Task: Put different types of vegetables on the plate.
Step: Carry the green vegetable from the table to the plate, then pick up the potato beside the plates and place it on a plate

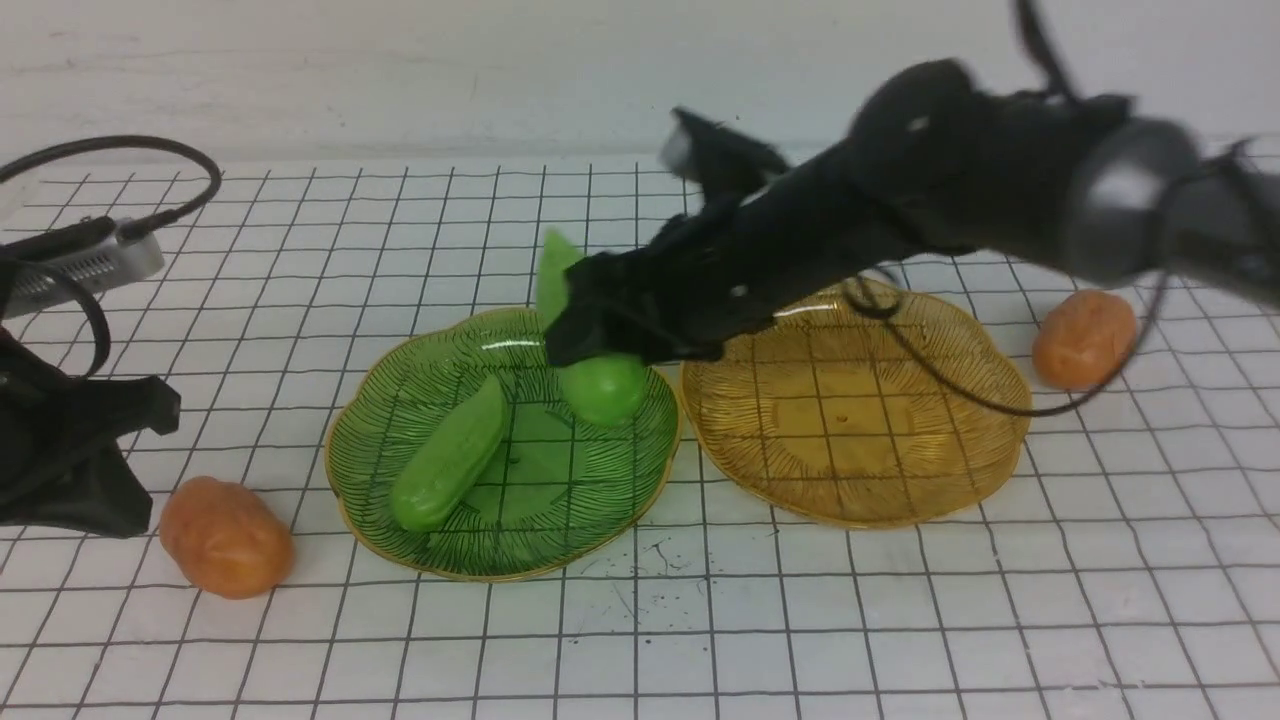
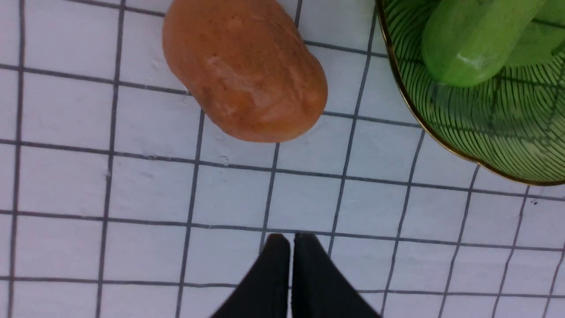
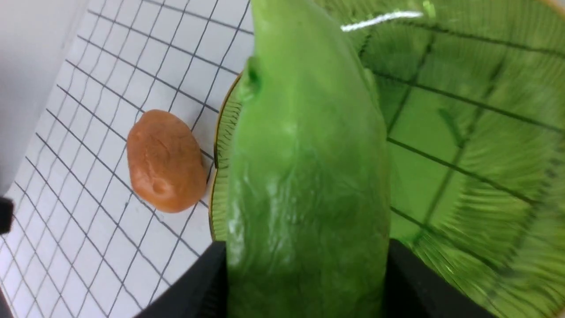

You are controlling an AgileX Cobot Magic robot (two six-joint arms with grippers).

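I am watching the right hand [image 1: 598,335] reaching in from the upper right of the front frame; its fingers [image 3: 201,287] are clamping on the held cucumber [image 1: 603,385], one on each side, spread only as wide as the piece itself. The held cucumber is standing tilted at the centre of the frame, pointed tip up and rounded end down over the far part of the green plate [image 1: 560,545]; I cannot tell whether it is touching the glass. The second cucumber [image 1: 450,455] is lying slantwise on the same plate, left of centre.

The left hand [image 2: 291,247] is hanging over the gridded worktop [image 1: 900,620] at the lower left of the front frame; its fingers are pressing together with nothing between them. The left potato [image 1: 225,537] is sitting on the worktop just beside that hand, apart from its fingertips and just outside the green plate's rim.

The amber plate [image 1: 860,420] is sitting right of centre, its rim nearly meeting the green one; the right potato [image 1: 1083,338] is resting on the worktop beyond its right edge.
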